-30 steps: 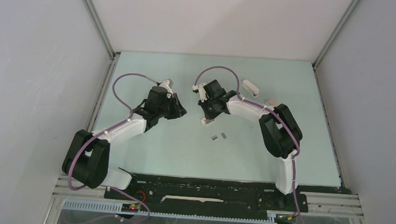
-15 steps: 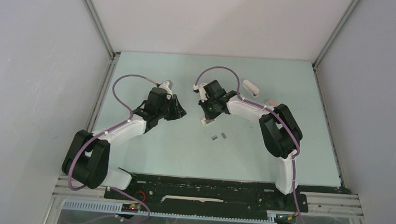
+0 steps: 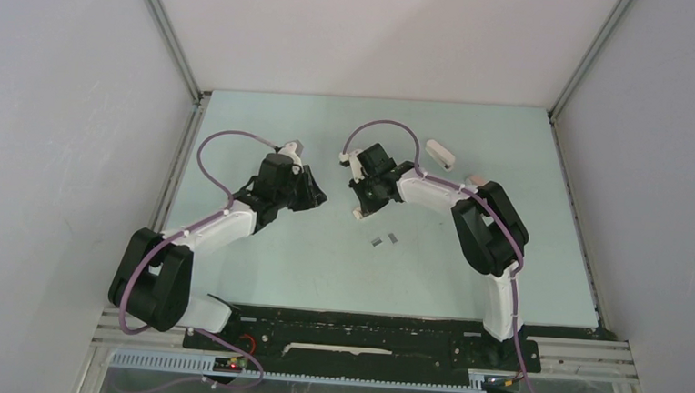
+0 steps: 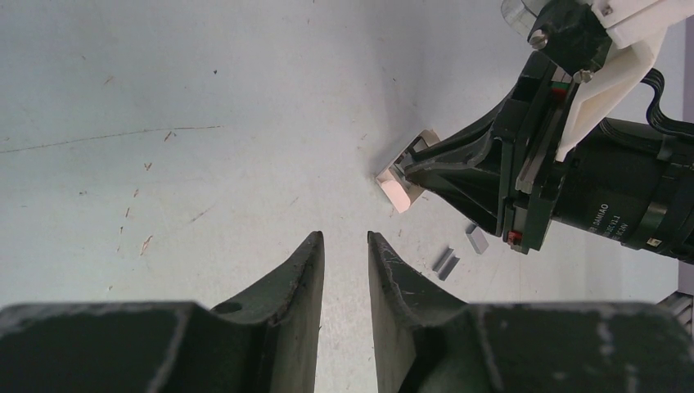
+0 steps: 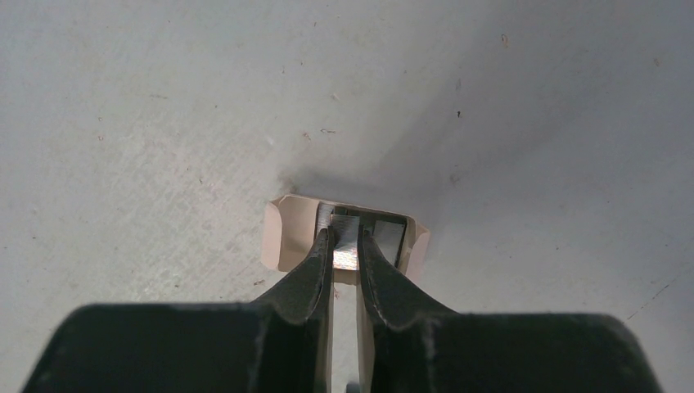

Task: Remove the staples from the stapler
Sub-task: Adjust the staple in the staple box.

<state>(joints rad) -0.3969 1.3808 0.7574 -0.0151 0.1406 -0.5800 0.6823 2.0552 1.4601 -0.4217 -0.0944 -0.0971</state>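
Right tool point(image 5: 345, 240) pinched staples point(image 5: 344, 223) at the stapler point(image 5: 286, 237)'s open edge. Left tool point(image 4: 344, 239) hung slightly parted, empty; I saw open counter point(image 4: 164, 123) between them.

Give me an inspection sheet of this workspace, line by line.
Surface: pale green table, scuffed and speckled.
Job's things: small pinkish stapler, metal interior showing; two loose staple strips beside it.
Clutter: white box farther back; pinkish item behind the right arm, unidentifiable.
Hands: left hand open, empty; right hand closed on a silvery metal piece inside the stapler.
Cables: purple cable looped over each arm.
Surroundings: plain walls on three sides.
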